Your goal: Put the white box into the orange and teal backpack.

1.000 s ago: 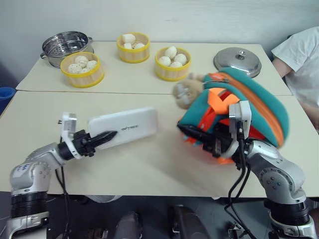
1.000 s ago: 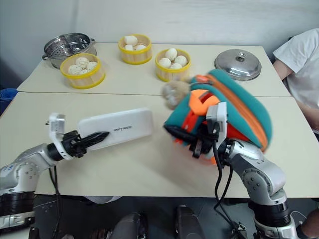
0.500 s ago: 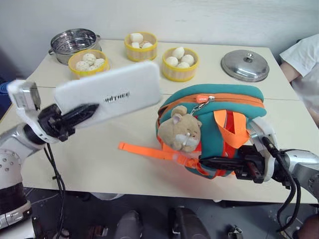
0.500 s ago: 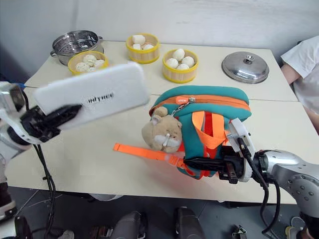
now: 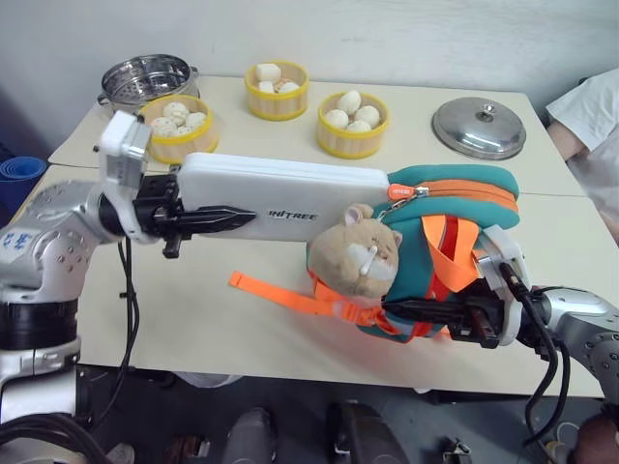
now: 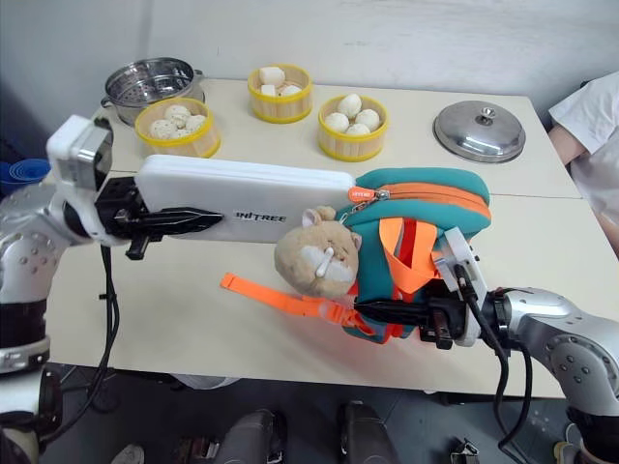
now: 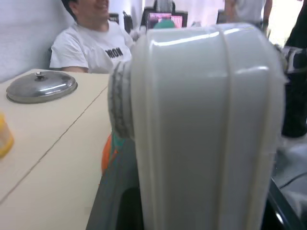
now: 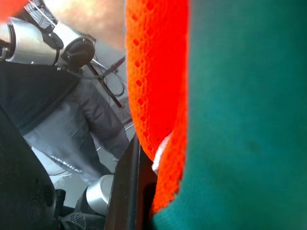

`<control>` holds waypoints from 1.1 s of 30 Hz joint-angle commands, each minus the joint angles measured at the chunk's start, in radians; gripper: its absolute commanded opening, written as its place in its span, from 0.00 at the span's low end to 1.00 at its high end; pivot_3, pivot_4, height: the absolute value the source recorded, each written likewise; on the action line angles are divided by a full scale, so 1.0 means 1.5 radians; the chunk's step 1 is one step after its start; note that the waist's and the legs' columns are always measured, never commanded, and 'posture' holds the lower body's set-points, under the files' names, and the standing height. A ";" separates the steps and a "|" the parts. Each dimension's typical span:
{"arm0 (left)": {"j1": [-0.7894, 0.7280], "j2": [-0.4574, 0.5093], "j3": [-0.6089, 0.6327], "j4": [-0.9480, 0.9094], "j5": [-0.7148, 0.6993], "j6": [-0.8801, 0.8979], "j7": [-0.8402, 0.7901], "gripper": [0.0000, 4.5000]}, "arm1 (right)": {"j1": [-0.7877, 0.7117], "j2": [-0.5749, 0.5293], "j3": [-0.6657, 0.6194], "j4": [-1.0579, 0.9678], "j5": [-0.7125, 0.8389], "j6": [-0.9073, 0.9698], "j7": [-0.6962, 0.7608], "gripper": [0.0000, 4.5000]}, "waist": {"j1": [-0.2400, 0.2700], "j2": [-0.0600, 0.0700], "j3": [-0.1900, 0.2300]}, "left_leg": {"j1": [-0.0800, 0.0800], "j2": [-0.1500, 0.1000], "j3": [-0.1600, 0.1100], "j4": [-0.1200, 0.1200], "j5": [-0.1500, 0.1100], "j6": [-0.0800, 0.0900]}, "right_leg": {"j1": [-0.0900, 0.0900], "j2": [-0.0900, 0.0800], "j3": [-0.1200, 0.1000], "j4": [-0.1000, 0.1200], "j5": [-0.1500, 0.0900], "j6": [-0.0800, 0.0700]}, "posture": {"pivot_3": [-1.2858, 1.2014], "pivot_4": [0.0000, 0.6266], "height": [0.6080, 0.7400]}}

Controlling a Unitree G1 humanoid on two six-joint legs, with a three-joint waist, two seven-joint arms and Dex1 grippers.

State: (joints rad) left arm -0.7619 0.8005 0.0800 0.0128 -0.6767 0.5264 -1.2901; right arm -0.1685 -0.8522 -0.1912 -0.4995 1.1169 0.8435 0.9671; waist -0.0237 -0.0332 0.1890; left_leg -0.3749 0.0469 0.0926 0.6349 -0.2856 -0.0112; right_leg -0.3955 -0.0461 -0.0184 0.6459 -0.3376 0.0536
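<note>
Left eye view: left fingers (image 5: 208,215) clamp the box (image 5: 290,198) mid-frame, lifted level, its far end touching the backpack (image 5: 455,251) at its zip. Right fingers (image 5: 426,311) pinch the backpack's lower front, centre-right on the surface (image 5: 193,319).

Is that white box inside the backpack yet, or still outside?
Mostly outside. The left gripper holds the white box level above the table, its far end at the top of the orange and teal backpack.

The white box (image 5: 290,196) hides its lower far corner behind the plush toy.
</note>
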 commanded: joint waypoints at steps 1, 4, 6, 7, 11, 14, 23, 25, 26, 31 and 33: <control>-0.067 -0.031 -0.087 0.039 0.108 -0.061 0.006 0.28 | -0.012 0.008 -0.002 -0.005 0.003 -0.007 0.000 0.00 | 0.001 0.000 0.000 | 0.000 0.000 0.000 0.000 0.000 0.000 | 0.000 0.000 0.000 0.000 0.000 0.000 | 0.52 0.24 1.00; -0.118 -0.068 -0.149 0.061 0.164 -0.052 0.019 0.28 | -0.018 0.013 0.001 -0.003 0.002 -0.005 -0.002 0.00 | 0.006 0.000 0.000 | -0.001 0.000 0.000 0.002 0.000 0.001 | 0.000 0.001 0.000 0.000 0.000 0.001 | 0.52 0.24 1.00; -0.158 -0.128 -0.194 0.075 0.187 -0.038 0.036 0.28 | -0.021 0.016 0.004 -0.002 -0.001 -0.007 -0.003 0.00 | 0.010 0.000 0.000 | -0.001 0.000 0.000 0.002 0.000 0.001 | 0.000 0.001 0.000 0.000 0.000 0.001 | 0.52 0.24 1.00; -0.177 -0.168 -0.208 0.091 0.196 -0.036 0.054 0.28 | -0.023 0.018 0.006 -0.001 -0.003 -0.008 -0.003 0.00 | 0.012 0.000 0.000 | -0.002 0.000 0.000 0.003 0.000 0.001 | 0.000 0.001 0.000 0.000 0.000 0.001 | 0.52 0.24 1.00; -0.214 -0.295 -0.235 0.184 0.245 -0.083 0.110 0.28 | -0.029 0.027 0.016 -0.002 -0.016 -0.015 -0.007 0.00 | 0.015 0.000 0.000 | -0.004 0.001 0.000 0.008 -0.002 0.003 | -0.001 0.001 0.000 0.001 0.001 0.002 | 0.52 0.24 1.00; -0.218 -0.325 -0.232 0.223 0.241 -0.058 0.088 0.28 | -0.031 0.039 0.019 -0.005 -0.024 -0.022 -0.018 0.00 | 0.010 0.000 0.000 | -0.005 0.001 0.000 0.009 -0.002 0.004 | -0.002 0.001 0.001 0.001 0.001 0.003 | 0.52 0.24 1.00; -0.151 -0.253 -0.085 0.238 0.161 -0.112 0.005 0.91 | 0.017 0.099 -0.027 -0.020 -0.070 -0.097 -0.090 0.00 | 0.002 0.000 0.000 | -0.009 0.001 0.001 0.010 0.002 -0.001 | -0.010 0.002 0.002 0.008 0.001 0.002 | 0.52 0.24 1.00; -0.138 -0.218 -0.066 0.256 0.165 -0.135 -0.016 0.91 | 0.014 0.112 -0.021 -0.015 -0.083 -0.107 -0.092 0.00 | 0.000 0.000 0.000 | -0.009 0.001 0.001 0.011 0.002 -0.001 | -0.010 0.001 0.002 0.009 0.001 0.002 | 0.52 0.24 1.00; -0.131 -0.195 -0.060 0.254 0.162 -0.131 -0.036 0.91 | 0.013 0.116 -0.016 -0.012 -0.091 -0.113 -0.091 0.00 | -0.001 0.000 0.000 | -0.009 0.000 0.000 0.011 0.002 -0.001 | -0.010 0.001 0.002 0.009 0.001 0.002 | 0.52 0.24 1.00; -0.086 -0.128 -0.029 0.141 0.104 -0.073 -0.079 0.91 | 0.006 0.126 0.001 0.001 -0.121 -0.130 -0.080 0.00 | -0.001 0.000 0.000 | -0.009 0.000 0.001 0.011 0.002 -0.001 | -0.010 0.001 0.002 0.009 0.001 0.002 | 0.52 0.24 1.00; -0.057 -0.128 -0.026 0.061 0.074 -0.042 -0.067 0.91 | 0.002 0.127 0.009 0.008 -0.131 -0.136 -0.073 0.00 | 0.003 0.000 0.000 | -0.010 0.000 0.000 0.011 0.001 0.000 | -0.010 0.001 0.002 0.009 0.001 0.002 | 0.52 0.24 1.00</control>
State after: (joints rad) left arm -0.8543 0.6098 0.0267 0.2206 -0.5095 0.4311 -1.3980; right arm -0.1543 -0.6673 -0.1709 -0.4821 0.9272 0.6643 0.8429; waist -0.0196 -0.0327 0.1893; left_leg -0.3894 0.0471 0.0929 0.6519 -0.2837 -0.0112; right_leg -0.4095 -0.0459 -0.0162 0.6588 -0.3363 0.0564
